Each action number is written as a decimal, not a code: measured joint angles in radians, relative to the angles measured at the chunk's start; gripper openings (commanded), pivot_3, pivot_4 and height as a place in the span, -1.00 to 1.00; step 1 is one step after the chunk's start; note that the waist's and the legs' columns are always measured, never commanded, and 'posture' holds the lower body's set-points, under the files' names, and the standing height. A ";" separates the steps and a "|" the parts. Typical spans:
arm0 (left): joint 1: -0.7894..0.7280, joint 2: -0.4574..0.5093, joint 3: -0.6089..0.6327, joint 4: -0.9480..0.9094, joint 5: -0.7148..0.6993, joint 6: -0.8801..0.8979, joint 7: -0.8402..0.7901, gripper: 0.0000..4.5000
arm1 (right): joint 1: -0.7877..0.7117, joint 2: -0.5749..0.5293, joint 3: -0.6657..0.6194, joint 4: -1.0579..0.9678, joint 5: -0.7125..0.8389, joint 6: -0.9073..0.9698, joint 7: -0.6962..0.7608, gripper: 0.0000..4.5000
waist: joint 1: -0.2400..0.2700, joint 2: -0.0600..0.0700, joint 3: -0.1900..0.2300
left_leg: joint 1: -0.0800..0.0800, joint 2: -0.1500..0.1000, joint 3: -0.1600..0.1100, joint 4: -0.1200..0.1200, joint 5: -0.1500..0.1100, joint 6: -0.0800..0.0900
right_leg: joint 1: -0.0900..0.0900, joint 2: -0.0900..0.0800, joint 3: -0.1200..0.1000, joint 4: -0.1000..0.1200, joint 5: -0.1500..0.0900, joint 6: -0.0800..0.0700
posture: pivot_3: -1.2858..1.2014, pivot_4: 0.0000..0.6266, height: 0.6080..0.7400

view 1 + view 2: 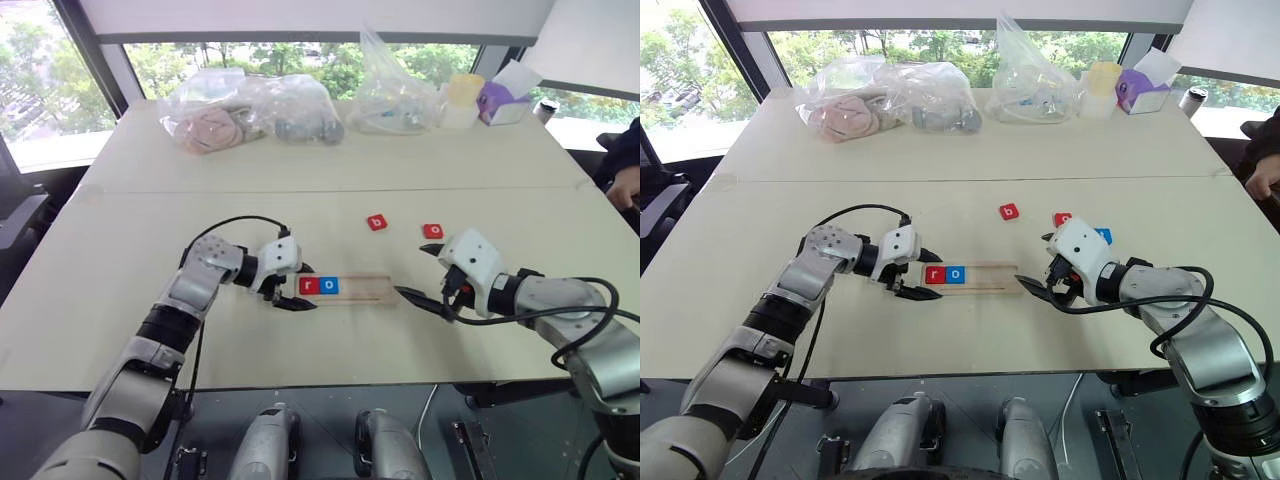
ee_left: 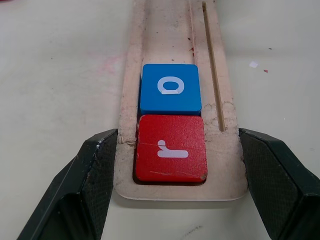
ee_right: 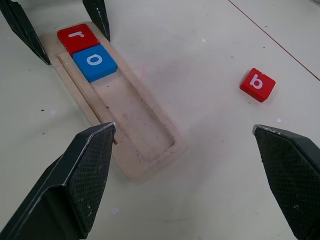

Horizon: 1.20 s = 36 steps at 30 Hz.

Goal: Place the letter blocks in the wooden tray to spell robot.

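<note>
The wooden tray (image 1: 365, 290) lies on the table in front of me. A red block r (image 1: 308, 286) and a blue block o (image 1: 329, 286) sit side by side in its left end. My left gripper (image 1: 298, 287) is shut on that end of the tray, with one black finger (image 2: 90, 170) against each long side. My right gripper (image 1: 418, 272) hovers open just past the tray's right end, with nothing between its fingers. A red block b (image 1: 377, 222) and a red block o (image 1: 433, 231) lie loose beyond the tray. A blue block (image 1: 1103, 236) peeks out behind the right gripper.
Clear plastic bags (image 1: 250, 110) with items inside, a yellow-lidded container (image 1: 462, 98) and a purple box (image 1: 503, 100) line the far side of the table. A person's hand (image 1: 625, 185) rests at the right edge.
</note>
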 measured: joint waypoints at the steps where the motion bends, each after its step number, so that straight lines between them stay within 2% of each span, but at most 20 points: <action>1: 0.001 0.000 0.000 -0.006 0.000 0.004 0.005 0.47 | 0.000 0.000 0.000 0.000 0.000 0.000 0.000 1.00 | 0.000 0.000 0.000 | 0.000 0.000 0.000 0.000 0.000 0.000 | 0.000 0.000 0.000 0.000 0.000 0.000 | 0.03 -0.52 0.77; 18: 0.028 -0.009 -0.001 -0.057 -0.003 0.055 0.051 0.47 | 0.001 0.000 0.001 0.000 -0.002 -0.014 0.002 1.00 | 0.001 0.000 0.000 | 0.000 0.000 -0.001 0.000 0.000 0.000 | 0.000 -0.001 0.000 -0.001 0.000 0.000 | 0.03 -0.52 0.77; 19: 0.028 -0.009 -0.001 -0.059 -0.004 0.058 0.052 0.86 | 0.001 0.000 0.003 0.000 -0.002 -0.016 0.002 1.00 | 0.000 0.000 0.000 | 0.000 0.000 -0.001 0.000 0.000 0.000 | 0.000 -0.001 0.000 -0.001 0.000 0.000 | 0.03 -0.52 0.77; 21: 0.030 -0.010 -0.001 -0.061 -0.003 0.062 0.065 0.97 | 0.000 0.000 0.009 0.001 -0.003 -0.017 0.004 1.00 | -0.001 0.000 0.000 | 0.000 0.000 -0.001 0.000 0.000 0.000 | 0.000 -0.001 0.000 -0.001 0.000 0.000 | 0.03 -0.52 0.77; 36: 0.071 0.013 0.011 -0.136 -0.046 0.121 0.078 0.97 | -0.007 0.000 0.019 0.005 -0.011 -0.017 0.012 1.00 | -0.004 0.000 0.000 | -0.001 0.000 -0.001 -0.002 0.000 0.000 | -0.002 -0.001 0.000 -0.001 0.000 0.000 | 0.03 -0.52 0.77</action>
